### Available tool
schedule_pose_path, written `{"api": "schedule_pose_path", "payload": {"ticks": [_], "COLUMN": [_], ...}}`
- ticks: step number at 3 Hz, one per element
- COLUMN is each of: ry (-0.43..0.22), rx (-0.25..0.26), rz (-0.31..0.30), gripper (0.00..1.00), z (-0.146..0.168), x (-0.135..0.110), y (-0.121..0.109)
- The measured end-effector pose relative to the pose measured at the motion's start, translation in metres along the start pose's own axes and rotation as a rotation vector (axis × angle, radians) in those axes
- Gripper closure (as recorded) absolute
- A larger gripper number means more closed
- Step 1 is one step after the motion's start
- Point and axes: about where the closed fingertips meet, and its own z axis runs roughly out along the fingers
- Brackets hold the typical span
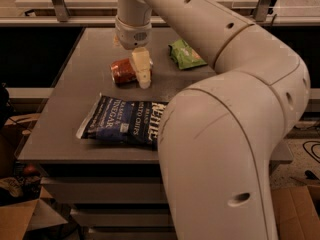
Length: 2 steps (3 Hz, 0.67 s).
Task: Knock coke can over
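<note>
Coke can [123, 72] lies on its side on the desk [75, 99], touching my claw [142, 76], which is fully open, so I judge a straight lift clear of the can best.

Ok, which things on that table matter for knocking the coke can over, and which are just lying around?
Part of the job:
coke can, lying on its side
gripper, at the can's right end

Just lying about:
dark blue chip bag
green snack bag
</note>
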Motion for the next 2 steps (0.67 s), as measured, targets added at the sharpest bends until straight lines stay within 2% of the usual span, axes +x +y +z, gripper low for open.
{"api": "schedule_pose_path", "payload": {"ticks": [2], "ry": [-0.028], "rx": [0.002], "rz": [0.009], "gripper": [0.0], "z": [-0.002], "x": [0.0036], "y": [-0.0001]}}
